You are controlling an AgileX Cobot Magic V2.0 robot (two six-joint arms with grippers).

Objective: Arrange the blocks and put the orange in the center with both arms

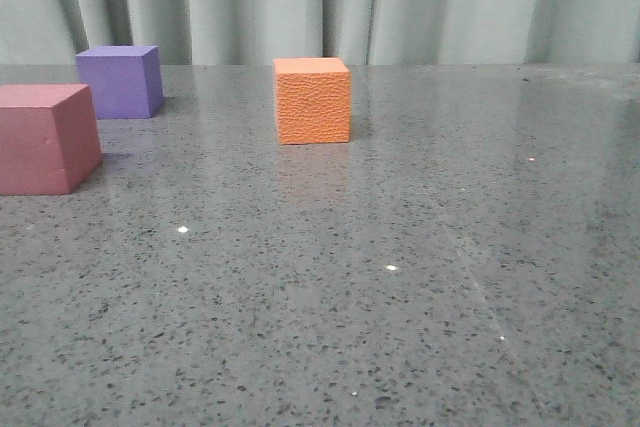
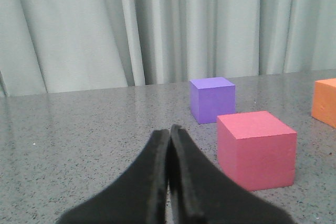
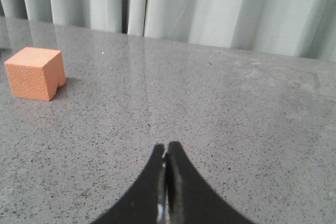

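Looking like the very start here, nothing being held yet: left gripper sitting pinched closed and empty, well above the table, and right gripper doing the same, fingers pressed together with nothing between them. Orange cube resting upright and flat around mid-table, toward the far side, well apart from the other two. Pink cube sitting at the near left, purple cube just behind it at the far left, with no gap between them in the front view. Probably needing to spread those two apart first, so opening the left fingers wide before coming down squarely over opposite flat faces, not a corner. Same deal for the orange one with the right side: gripping flat faces, lifting straight up, then setting it down level. No real long axis to worry about, being a cube; orange one standing turned slightly, showing one textured face and a sliver of its left side.
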